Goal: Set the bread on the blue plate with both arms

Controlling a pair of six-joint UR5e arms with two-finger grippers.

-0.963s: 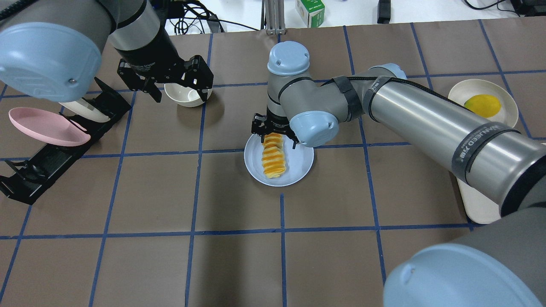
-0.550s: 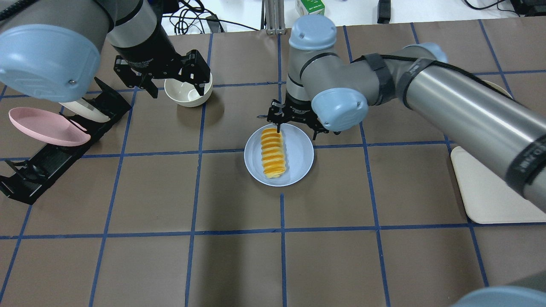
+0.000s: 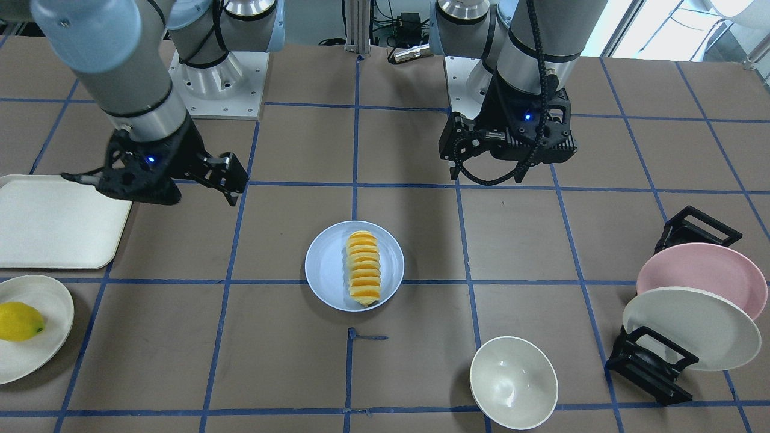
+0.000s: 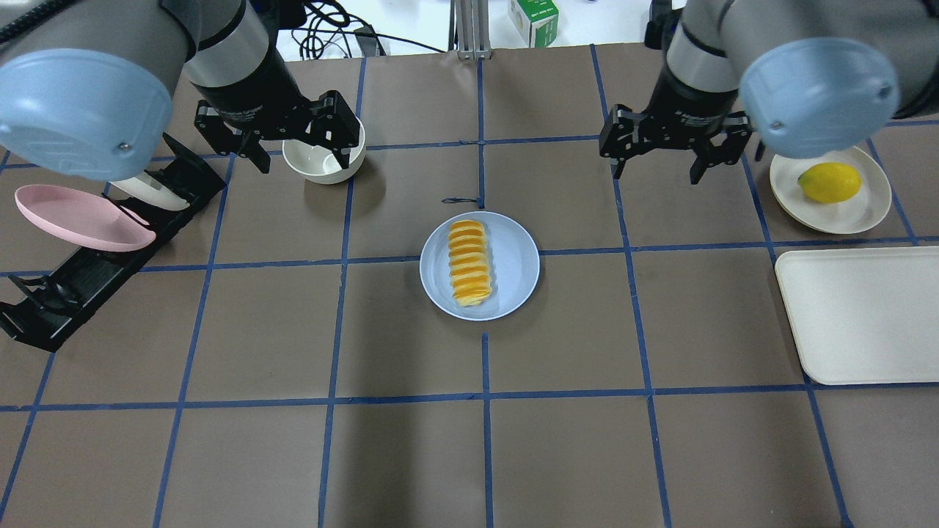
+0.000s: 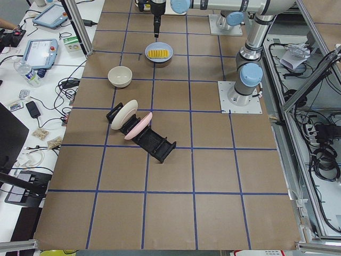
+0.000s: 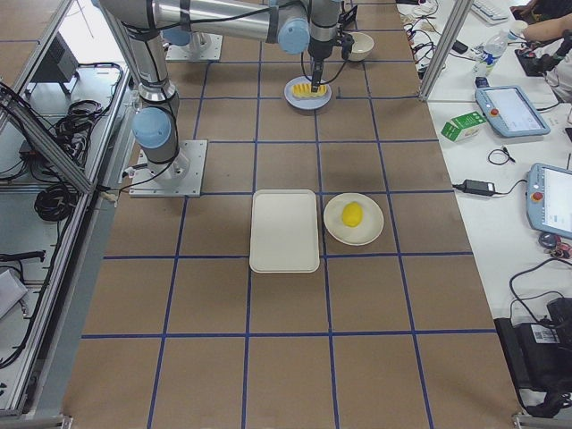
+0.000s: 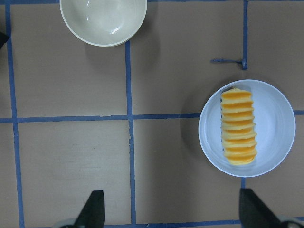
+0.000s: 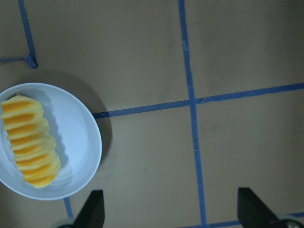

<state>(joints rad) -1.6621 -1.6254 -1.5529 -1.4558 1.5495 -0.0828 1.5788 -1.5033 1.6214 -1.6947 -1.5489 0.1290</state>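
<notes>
The bread [image 4: 469, 262], a ridged yellow-orange loaf, lies on the blue plate [image 4: 516, 264] at the table's middle, left of the plate's centre. Both also show in the front view, bread [image 3: 363, 267] on plate [image 3: 328, 267], and in both wrist views, bread [image 7: 239, 127] and bread [image 8: 29, 141]. My right gripper [image 4: 655, 173] is open and empty, raised over the table to the back right of the plate. My left gripper [image 4: 302, 160] is open and empty, raised over bare table. Nothing touches the bread.
A cream bowl [image 4: 323, 155] stands back left. A black dish rack [image 4: 88, 275] at the left edge holds a pink plate [image 4: 77, 216] and a cream plate. A lemon [image 4: 829, 182] lies on a cream plate [image 4: 858, 213] at the right, with a cream tray [image 4: 858, 315] in front.
My right gripper has let go of the bread, lifted off the plate and swung away to the back right. The bread stays on the plate. The left gripper has barely moved.
</notes>
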